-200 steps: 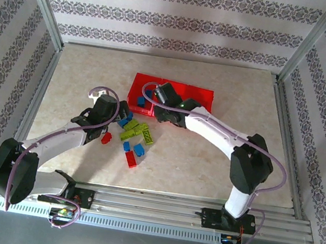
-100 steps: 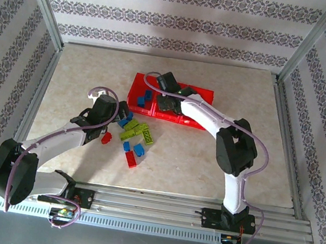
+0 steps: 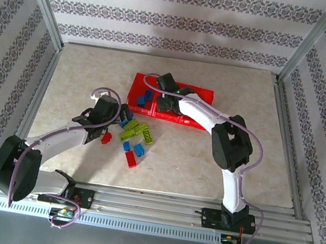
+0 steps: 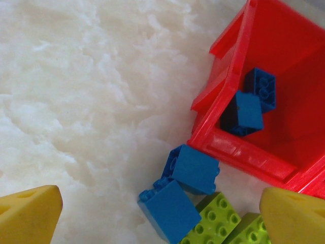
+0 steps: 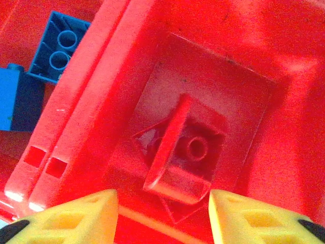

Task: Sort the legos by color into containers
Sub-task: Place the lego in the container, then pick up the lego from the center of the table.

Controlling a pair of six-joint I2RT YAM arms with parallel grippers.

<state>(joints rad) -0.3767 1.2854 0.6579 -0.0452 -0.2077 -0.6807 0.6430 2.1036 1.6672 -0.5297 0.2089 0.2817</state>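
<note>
Right pincer point(image 5: 161, 199) is hovering open over the tray point(image 5: 284, 76), a red brick point(image 5: 185, 147) apparently lying loose beneath. Left pincer point(image 4: 161, 199) is hovering open over blue bricks point(image 4: 193, 170) beside the tray.

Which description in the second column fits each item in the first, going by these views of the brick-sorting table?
Column one:
1. bricks in the tray's left compartment
2. brick below the right jaws
3. left jaws

Column two:
A. wide open
B. red
C. blue

Pairs: 1-C, 2-B, 3-A.
</note>
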